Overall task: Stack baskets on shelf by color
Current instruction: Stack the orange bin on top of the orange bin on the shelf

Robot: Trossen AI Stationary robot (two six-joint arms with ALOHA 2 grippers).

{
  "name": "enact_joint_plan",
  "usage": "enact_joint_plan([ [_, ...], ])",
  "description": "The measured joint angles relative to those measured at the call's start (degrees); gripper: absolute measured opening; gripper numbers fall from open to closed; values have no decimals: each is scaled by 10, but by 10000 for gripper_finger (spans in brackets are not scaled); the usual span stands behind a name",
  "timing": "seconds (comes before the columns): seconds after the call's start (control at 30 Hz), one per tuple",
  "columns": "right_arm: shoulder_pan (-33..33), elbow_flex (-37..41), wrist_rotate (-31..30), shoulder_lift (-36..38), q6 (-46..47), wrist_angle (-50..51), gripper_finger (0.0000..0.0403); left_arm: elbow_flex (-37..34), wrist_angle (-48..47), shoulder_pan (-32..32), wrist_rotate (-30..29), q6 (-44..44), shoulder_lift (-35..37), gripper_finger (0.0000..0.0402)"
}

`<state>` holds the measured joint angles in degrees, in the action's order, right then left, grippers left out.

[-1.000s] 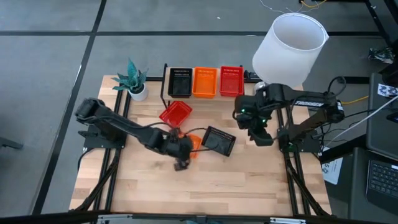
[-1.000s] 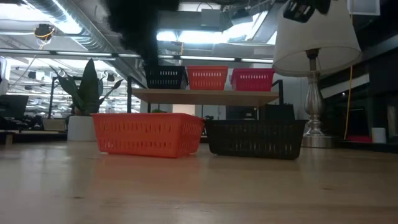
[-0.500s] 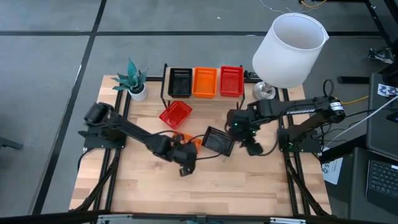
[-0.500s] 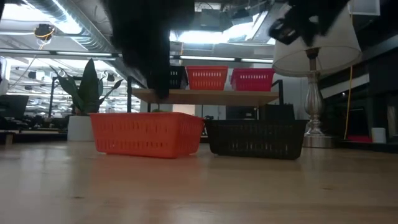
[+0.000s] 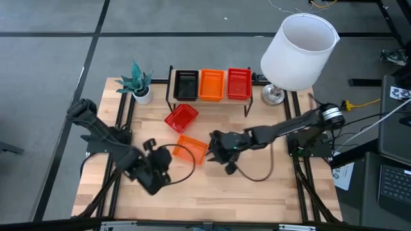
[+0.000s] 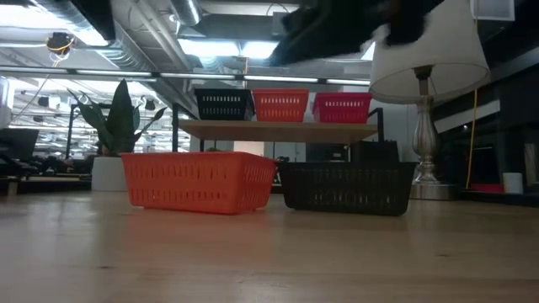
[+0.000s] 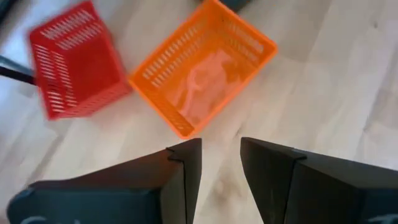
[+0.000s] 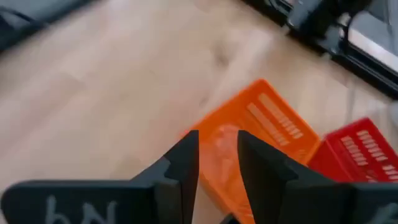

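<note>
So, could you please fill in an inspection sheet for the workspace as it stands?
Surface: wooden table, bare at the front.
Job's things: shelf carries black, orange and red baskets; loose red basket, loose orange basket and loose black basket are on the table.
Clutter: potted plant, lamp.
Grippers: left gripper open, empty, near the orange one; right gripper open, empty, at its other side.
Cables: black cable loops on the arms.
Surroundings: laptop, grey floor.
</note>
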<state>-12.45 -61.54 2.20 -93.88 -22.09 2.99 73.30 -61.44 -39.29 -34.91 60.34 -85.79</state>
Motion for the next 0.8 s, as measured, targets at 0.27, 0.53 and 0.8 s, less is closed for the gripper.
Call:
enact_joint_plan([
  [0.27, 8, -117, -17, -144, -57, 116, 110, 0, -14, -76, -84, 26, 8, 104],
  [0.53, -10, -139, -58, -195, -116, 127, 110, 0, -14, -92, -101, 27, 7, 104],
  [0.8, -8, -133, -102, -200, -114, 124, 105, 0, -13, -92, -108, 27, 7, 104],
])
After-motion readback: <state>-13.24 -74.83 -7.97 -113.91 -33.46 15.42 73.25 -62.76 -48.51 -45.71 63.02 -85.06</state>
